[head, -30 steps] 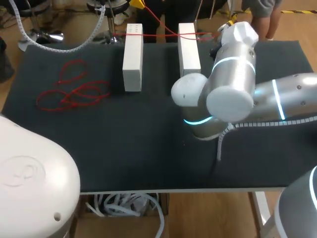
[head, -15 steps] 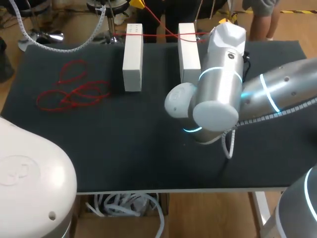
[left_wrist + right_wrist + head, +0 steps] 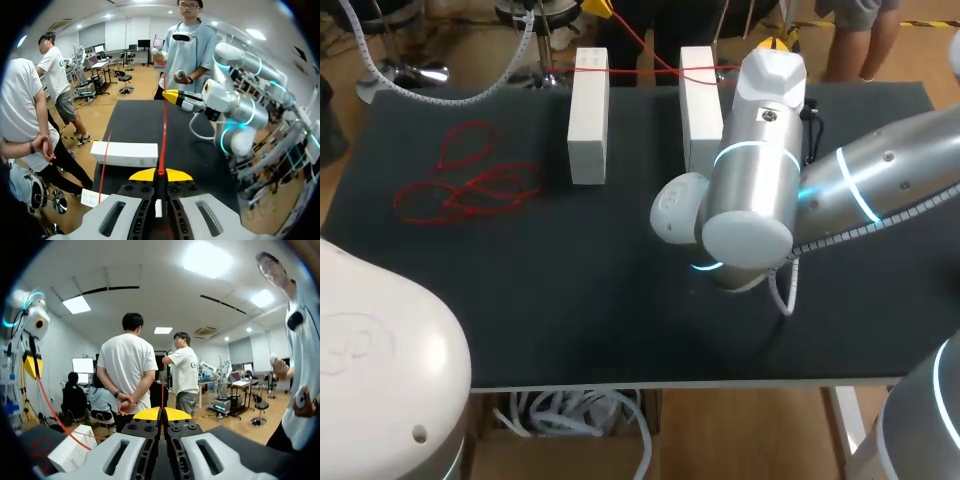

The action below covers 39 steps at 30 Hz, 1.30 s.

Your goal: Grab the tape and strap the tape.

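My right arm (image 3: 750,190) had swung inward toward the right white block (image 3: 700,100). My right gripper (image 3: 161,413) and left gripper (image 3: 161,174) remained pinched on the red tape (image 3: 163,130); strapping judged underway.

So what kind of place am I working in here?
Probably a robotics lab test bench: a black table, two white blocks, and red tape held between my left gripper and right gripper.

One table (image 3: 570,300) carries two white blocks at its far side, a left block (image 3: 588,115) and a right block (image 3: 700,95). One red tape (image 3: 640,70) runs across both. On the left lies one heap of red loops (image 3: 470,180), perhaps three or four, since they overlap. There are two arms: left arm (image 3: 380,370), right arm (image 3: 880,180).
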Available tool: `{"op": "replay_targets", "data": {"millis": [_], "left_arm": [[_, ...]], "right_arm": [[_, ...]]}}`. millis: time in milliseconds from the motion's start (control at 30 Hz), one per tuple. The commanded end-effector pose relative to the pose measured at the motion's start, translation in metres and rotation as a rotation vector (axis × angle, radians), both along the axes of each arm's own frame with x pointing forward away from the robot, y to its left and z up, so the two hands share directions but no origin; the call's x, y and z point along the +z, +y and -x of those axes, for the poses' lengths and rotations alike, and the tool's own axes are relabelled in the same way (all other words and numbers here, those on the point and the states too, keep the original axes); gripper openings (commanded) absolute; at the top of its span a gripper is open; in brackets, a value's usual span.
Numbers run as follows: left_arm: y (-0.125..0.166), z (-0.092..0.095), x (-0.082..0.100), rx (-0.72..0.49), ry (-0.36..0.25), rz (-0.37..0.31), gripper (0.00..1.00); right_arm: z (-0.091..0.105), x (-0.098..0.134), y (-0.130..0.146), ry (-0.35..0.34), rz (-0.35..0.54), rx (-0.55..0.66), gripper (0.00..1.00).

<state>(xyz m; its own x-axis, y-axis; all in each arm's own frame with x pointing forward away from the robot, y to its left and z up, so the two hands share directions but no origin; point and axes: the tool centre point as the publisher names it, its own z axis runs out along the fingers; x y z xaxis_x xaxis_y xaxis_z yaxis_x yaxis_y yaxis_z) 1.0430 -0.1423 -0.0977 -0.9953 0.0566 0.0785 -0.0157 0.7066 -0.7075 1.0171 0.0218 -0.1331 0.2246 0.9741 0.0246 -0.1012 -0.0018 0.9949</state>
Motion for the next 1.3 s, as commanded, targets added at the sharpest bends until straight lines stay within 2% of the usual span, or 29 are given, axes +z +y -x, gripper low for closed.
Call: {"op": "replay_targets", "data": {"millis": [33, 67, 100, 133, 167, 200, 233, 300, 333, 367, 433, 467, 500, 600, 667, 800, 1300], "left_arm": [[0.000, -0.001, 0.001, -0.001, 0.002, -0.004, 0.00], [0.000, -0.001, 0.001, -0.001, 0.002, -0.004, 0.00], [0.000, -0.001, 0.001, -0.001, 0.002, -0.004, 0.00], [0.000, -0.001, 0.001, -0.001, 0.002, -0.004, 0.00], [0.000, -0.001, 0.001, -0.001, 0.002, -0.004, 0.00], [0.000, -0.001, 0.001, -0.001, 0.002, -0.004, 0.00], [0.000, -0.001, 0.001, -0.001, 0.002, -0.004, 0.00], [0.000, -0.001, 0.001, -0.001, 0.002, -0.004, 0.00], [0.000, -0.001, 0.001, -0.001, 0.002, -0.004, 0.00], [0.000, -0.001, 0.001, -0.001, 0.002, -0.004, 0.00], [0.000, -0.001, 0.001, -0.001, 0.002, -0.004, 0.00], [0.000, -0.001, 0.001, -0.001, 0.002, -0.004, 0.00], [0.000, -0.001, 0.001, -0.001, 0.002, -0.004, 0.00], [0.000, -0.001, 0.001, -0.001, 0.002, -0.004, 0.00], [0.000, -0.001, 0.001, -0.001, 0.002, -0.004, 0.00], [0.000, -0.001, 0.001, -0.001, 0.002, -0.004, 0.00], [0.000, -0.001, 0.001, -0.001, 0.002, -0.004, 0.00]], "right_arm": [[0.011, 0.017, 0.027, -0.023, 0.206, -0.049, 0.00], [0.014, 0.019, 0.033, -0.044, 0.273, -0.046, 0.00], [0.015, 0.022, 0.037, -0.020, 0.319, -0.045, 0.00], [0.015, 0.025, 0.044, -0.049, 0.414, -0.045, 0.00], [0.017, 0.026, 0.049, -0.058, 0.470, -0.036, 0.00], [0.015, 0.029, 0.052, -0.040, 0.502, -0.049, 0.00], [0.015, 0.030, 0.055, -0.064, 0.562, -0.056, 0.00], [0.011, 0.034, 0.061, -0.040, 0.629, -0.058, 0.00], [0.010, 0.035, 0.063, -0.061, 0.673, -0.073, 0.00], [0.009, 0.036, 0.064, -0.031, 0.687, -0.054, 0.00], [0.006, 0.039, 0.065, -0.054, 0.731, -0.054, 0.00], [0.005, 0.039, 0.066, -0.038, 0.736, -0.046, 0.00], [0.004, 0.040, 0.067, -0.068, 0.765, -0.069, 0.00], [0.000, 0.041, 0.071, -0.077, 0.833, -0.077, 0.00], [-0.002, 0.042, 0.074, -0.068, 0.846, -0.074, 0.00], [-0.004, 0.040, 0.083, -0.071, 0.950, -0.057, 0.00], [-0.004, 0.039, 0.085, -0.064, 0.949, -0.045, 0.00]]}}
